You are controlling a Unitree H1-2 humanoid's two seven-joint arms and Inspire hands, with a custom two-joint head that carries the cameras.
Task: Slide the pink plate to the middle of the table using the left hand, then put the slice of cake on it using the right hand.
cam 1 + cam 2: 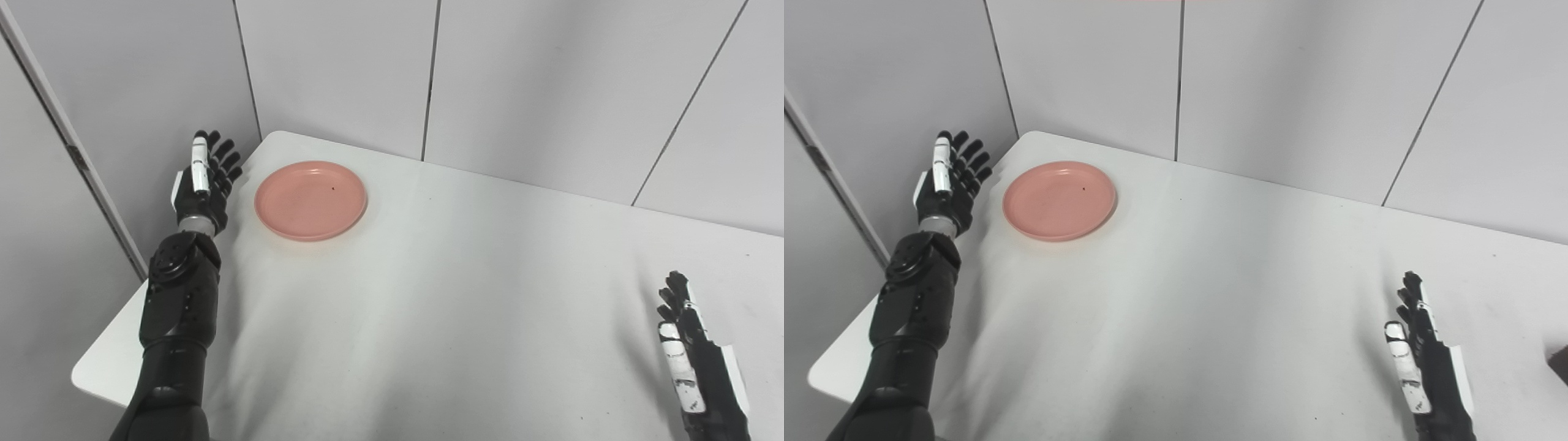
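Observation:
The pink plate (310,199) lies flat and bare near the table's far left corner. My left hand (204,182) is raised just left of it, off the table's left edge, open with its fingers spread and apart from the plate's rim. My right hand (1421,358) rests low at the front right, open and holding nothing. A dark brown sliver (1559,365) shows at the right border of the right eye view, to the right of that hand; I cannot tell whether it is the cake.
The white table (441,294) has its rounded front-left corner near my left forearm. Grey panelled walls (343,67) stand close behind and on the left.

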